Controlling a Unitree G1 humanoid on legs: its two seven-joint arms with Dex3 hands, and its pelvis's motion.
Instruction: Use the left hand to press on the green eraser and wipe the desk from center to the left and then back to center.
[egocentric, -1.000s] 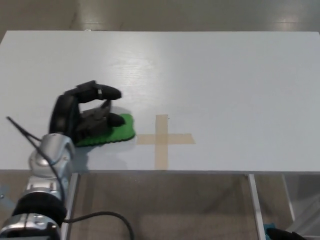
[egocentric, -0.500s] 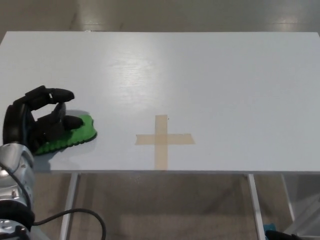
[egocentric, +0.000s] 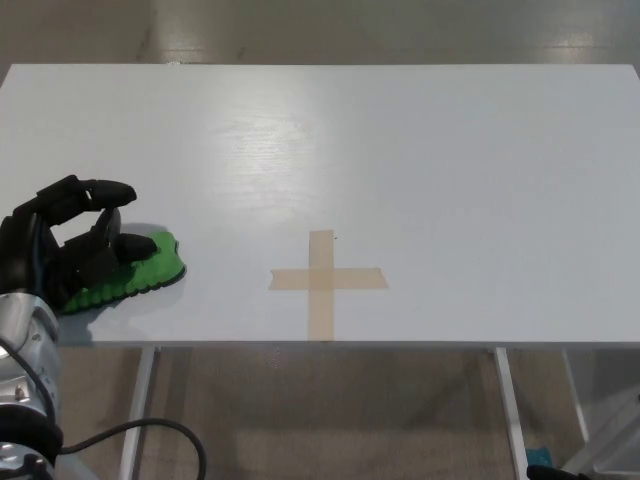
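Observation:
The green eraser (egocentric: 135, 276) lies flat on the white desk (egocentric: 400, 160) near its front left corner, well left of the tape cross. My left hand (egocentric: 65, 245) rests on top of it, two fingers pressed on its left part and the thumb arched above. The eraser's right end shows past my fingers. Only the tip of my right hand is in the picture, at the bottom right edge.
A cross of tan tape (egocentric: 326, 280) marks the desk's centre near the front edge. The desk's left edge runs close to my left hand. A black cable (egocentric: 150, 428) hangs below the desk beside my silver forearm (egocentric: 25, 360).
My left hand has slid the eraser leftward, from just beside the tape cross to the desk's left part. Over the last half second the move was small.

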